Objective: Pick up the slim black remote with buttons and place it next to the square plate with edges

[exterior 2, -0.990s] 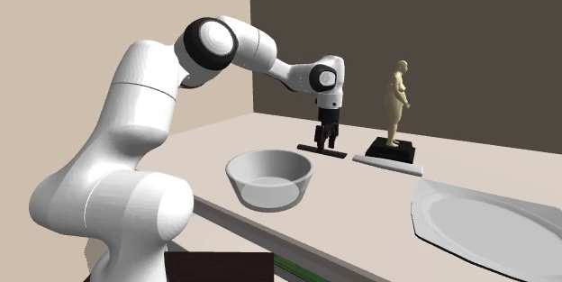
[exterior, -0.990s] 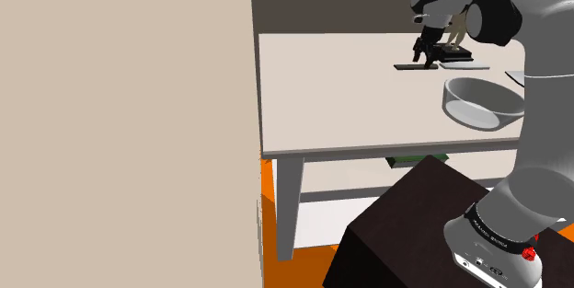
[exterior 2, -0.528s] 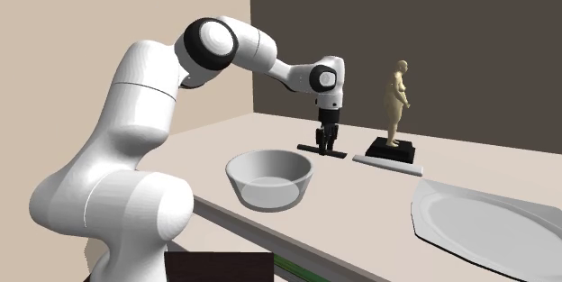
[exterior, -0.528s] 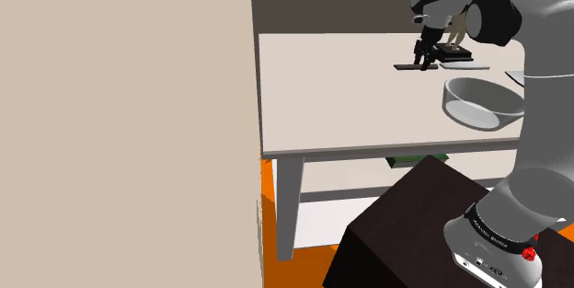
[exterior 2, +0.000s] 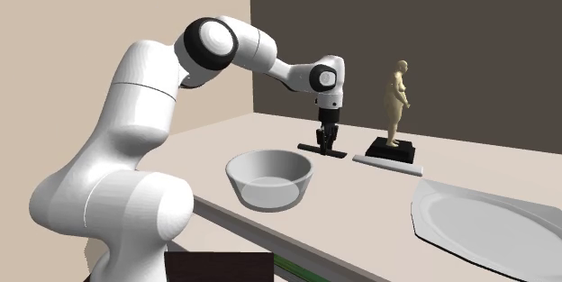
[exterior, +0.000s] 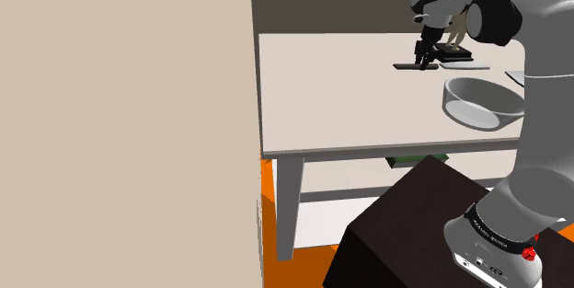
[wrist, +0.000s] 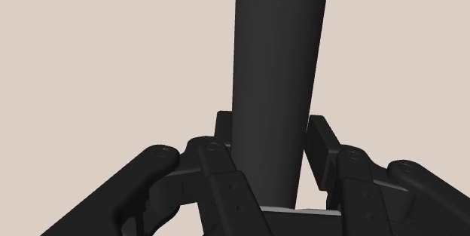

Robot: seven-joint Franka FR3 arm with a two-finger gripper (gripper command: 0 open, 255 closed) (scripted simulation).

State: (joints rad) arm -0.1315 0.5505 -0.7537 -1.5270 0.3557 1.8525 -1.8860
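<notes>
The slim black remote point(exterior: 406, 65) point(exterior 2: 311, 149) lies flat on the beige table point(exterior: 322, 93), near its far side. My gripper point(exterior: 424, 62) point(exterior 2: 328, 148) points straight down over it and is shut on it. In the wrist view the two black fingers point(wrist: 325, 138) clasp the remote point(wrist: 279, 76) by its long sides. Its buttons cannot be made out. The white plate with angled edges point(exterior 2: 486, 226) lies at the second exterior view's lower right, well away from the remote.
A grey bowl point(exterior: 478, 102) point(exterior 2: 270, 179) stands on the table between the remote and my base. A tan figurine point(exterior 2: 396, 104) on a black base stands beside the remote, with a flat white bar point(exterior 2: 392, 165) before it. A beige wall point(exterior: 124, 120) borders the table.
The fingers have closed from wide open onto the remote. The arm and the remote have stayed in place.
</notes>
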